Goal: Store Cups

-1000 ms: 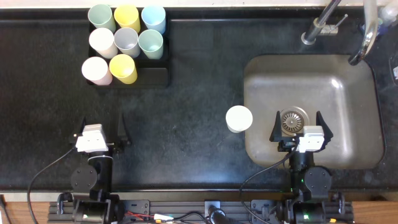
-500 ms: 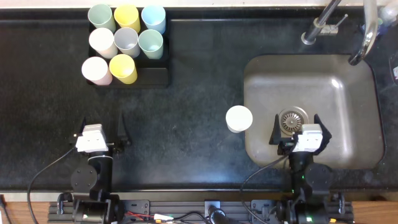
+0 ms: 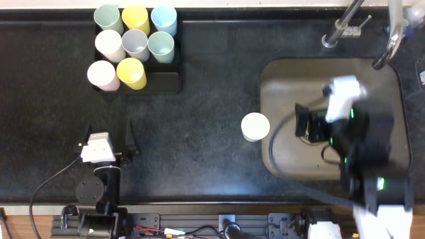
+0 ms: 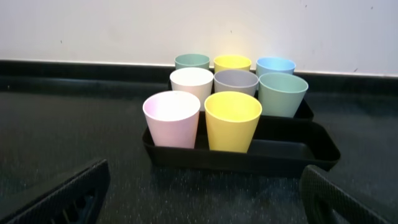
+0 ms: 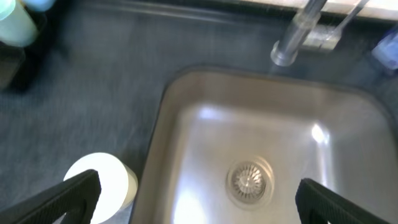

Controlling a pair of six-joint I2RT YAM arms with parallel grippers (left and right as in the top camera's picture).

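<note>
A black tray (image 3: 166, 82) at the counter's back left holds several pastel cups (image 3: 131, 73) standing upright, seen from the front as cups (image 4: 232, 120) in the tray (image 4: 292, 152). A lone white cup (image 3: 255, 126) stands on the counter just left of the sink; it appears as a white cup (image 5: 104, 181) beside the basin's rim. My left gripper (image 3: 109, 137) rests low near the front edge, open and empty, facing the tray (image 4: 199, 214). My right gripper (image 3: 317, 123) is lifted over the sink, open and empty (image 5: 205, 214), to the right of the white cup.
The steel sink (image 3: 372, 79) with its drain (image 5: 249, 179) takes up the right side. A faucet (image 3: 342, 25) stands behind it. The tray's front right slot (image 3: 165, 81) holds no cup. Dark counter (image 3: 199, 133) lies between tray and sink.
My right arm has risen from its rest at the front edge and swung up over the sink. The left arm and all cups have stayed put.
</note>
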